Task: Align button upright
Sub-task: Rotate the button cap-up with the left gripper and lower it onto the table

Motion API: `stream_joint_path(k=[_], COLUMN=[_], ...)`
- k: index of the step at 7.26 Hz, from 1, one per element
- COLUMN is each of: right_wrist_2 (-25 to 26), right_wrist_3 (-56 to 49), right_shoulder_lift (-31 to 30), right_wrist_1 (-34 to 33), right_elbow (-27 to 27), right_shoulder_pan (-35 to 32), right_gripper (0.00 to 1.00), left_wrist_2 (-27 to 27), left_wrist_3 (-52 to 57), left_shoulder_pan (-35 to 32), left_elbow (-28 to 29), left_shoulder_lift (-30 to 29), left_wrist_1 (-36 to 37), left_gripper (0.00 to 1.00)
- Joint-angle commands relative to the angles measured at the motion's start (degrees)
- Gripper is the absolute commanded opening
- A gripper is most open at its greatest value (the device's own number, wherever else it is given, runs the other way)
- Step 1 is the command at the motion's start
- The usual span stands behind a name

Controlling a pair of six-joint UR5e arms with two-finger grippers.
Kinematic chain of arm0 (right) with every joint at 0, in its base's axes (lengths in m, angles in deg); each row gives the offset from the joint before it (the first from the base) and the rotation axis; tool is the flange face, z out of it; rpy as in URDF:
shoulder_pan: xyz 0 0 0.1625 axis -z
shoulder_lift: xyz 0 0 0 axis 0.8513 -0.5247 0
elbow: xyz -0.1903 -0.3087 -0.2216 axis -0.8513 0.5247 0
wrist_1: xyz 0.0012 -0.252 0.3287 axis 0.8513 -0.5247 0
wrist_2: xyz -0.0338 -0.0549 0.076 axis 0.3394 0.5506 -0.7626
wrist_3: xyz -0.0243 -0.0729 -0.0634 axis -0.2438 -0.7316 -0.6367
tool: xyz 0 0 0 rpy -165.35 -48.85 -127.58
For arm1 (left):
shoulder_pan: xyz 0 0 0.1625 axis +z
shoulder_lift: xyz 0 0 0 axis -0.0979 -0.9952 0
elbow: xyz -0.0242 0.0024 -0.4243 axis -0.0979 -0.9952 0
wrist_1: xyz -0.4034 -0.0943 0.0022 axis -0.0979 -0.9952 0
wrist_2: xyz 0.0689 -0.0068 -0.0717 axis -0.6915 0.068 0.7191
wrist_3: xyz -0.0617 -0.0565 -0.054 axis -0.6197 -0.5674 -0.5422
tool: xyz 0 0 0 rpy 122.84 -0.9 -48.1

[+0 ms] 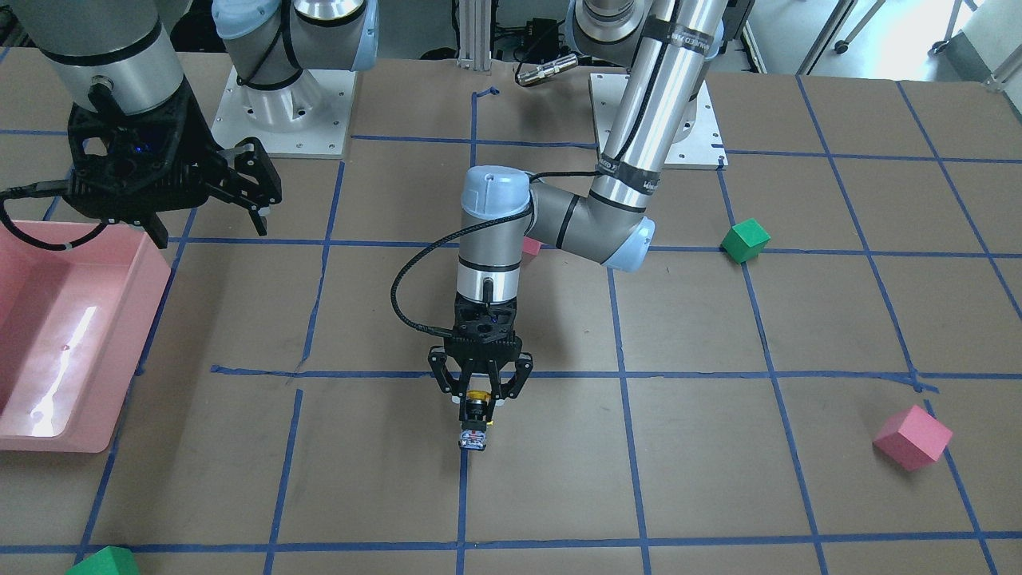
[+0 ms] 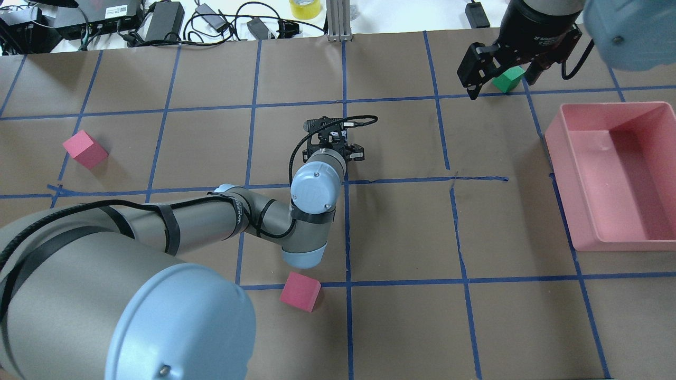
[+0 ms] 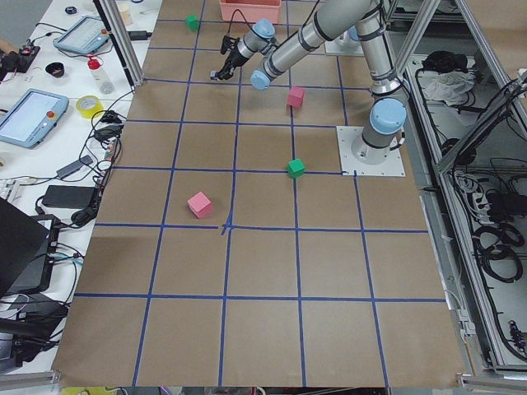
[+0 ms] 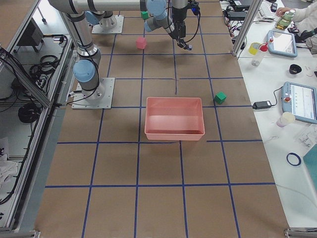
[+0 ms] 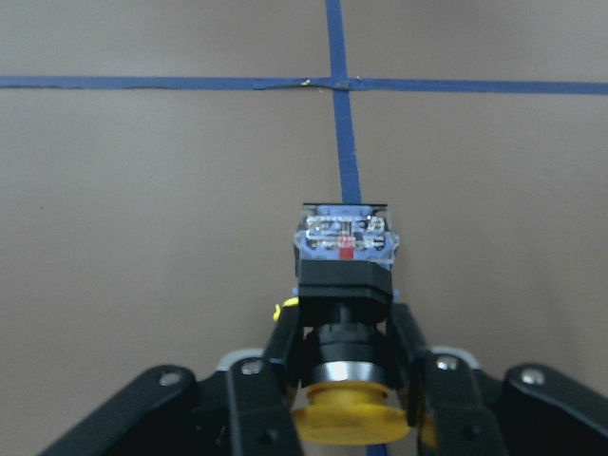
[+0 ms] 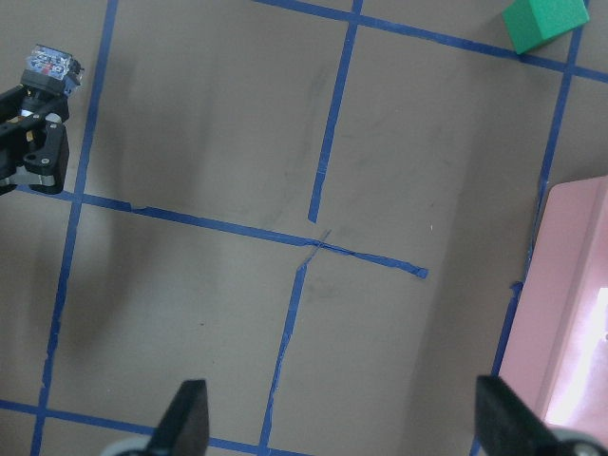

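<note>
**A:** How many of each thing are on the table [image 2: 401, 327]?

**B:** There is one button [image 5: 344, 271] and one pink bin [image 2: 623, 245]. The cubes come to four, two pink and two green. The first pink cube [image 2: 84, 149] sits out on the left. The second pink cube [image 2: 300, 291] is near the robot, about mid-table. The first green cube [image 2: 508, 79] is far away on the right, just beyond the bin. The second green cube [image 1: 745, 239] lies on the left, on the robot's side.

**A:** And the grippers?

**B:** There are two. The left gripper [image 1: 477, 406] has its fingers [image 5: 285, 351] drawn in tight on the button's black body, just under the yellow cap. The cap sits toward the wrist, and the grey base block points away from it, toward the table.

**A:** Where is that, exactly?

**B:** It is about the middle of the table, right over a blue tape line [image 5: 342, 142]. The base hangs clear of the paper.

**A:** What about the right gripper [image 1: 209, 228]?

**B:** It hangs over the far right part of the table, close to the bin. Its fingers are spread wide, and only table shows between them.

**A:** What is in the bin?

**B:** Only its bare pink floor shows, with a streak of reflected light on it.
</note>
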Motion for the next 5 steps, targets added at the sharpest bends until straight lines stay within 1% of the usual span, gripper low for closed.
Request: stream_joint_path(k=[1, 2, 3, 4, 5], right_wrist_2=[0.0, 0.0, 0.0, 0.0, 0.0], right_wrist_3=[0.3, 0.4, 0.5, 0.5, 0.5], right_shoulder_lift=[0.0, 0.0, 0.0, 0.0, 0.0], right_wrist_1=[0.1, 0.1, 0.1, 0.2, 0.2], right_elbow=[0.0, 0.0, 0.0, 0.0, 0.0], right_shoulder_pan=[0.0, 0.0, 0.0, 0.0, 0.0], right_gripper=[1.00, 1.00, 1.00, 1.00, 1.00], left_wrist_2=[0.6, 4.5, 10.7, 14.5, 18.5], left_wrist_3=[-0.4, -0.8, -4.3, -8.2, -10.0], left_shoulder_pan=[0.0, 0.2, 0.7, 1.7, 3.5], left_elbow=[7.1, 9.4, 10.6, 10.9, 11.4], left_shoulder_lift=[5.1, 6.4, 7.4, 7.8, 8.4], left_wrist_1=[-25.7, -34.6, -40.6, -45.2, -52.5], left_gripper=[0.02, 0.02, 0.02, 0.02, 0.01])
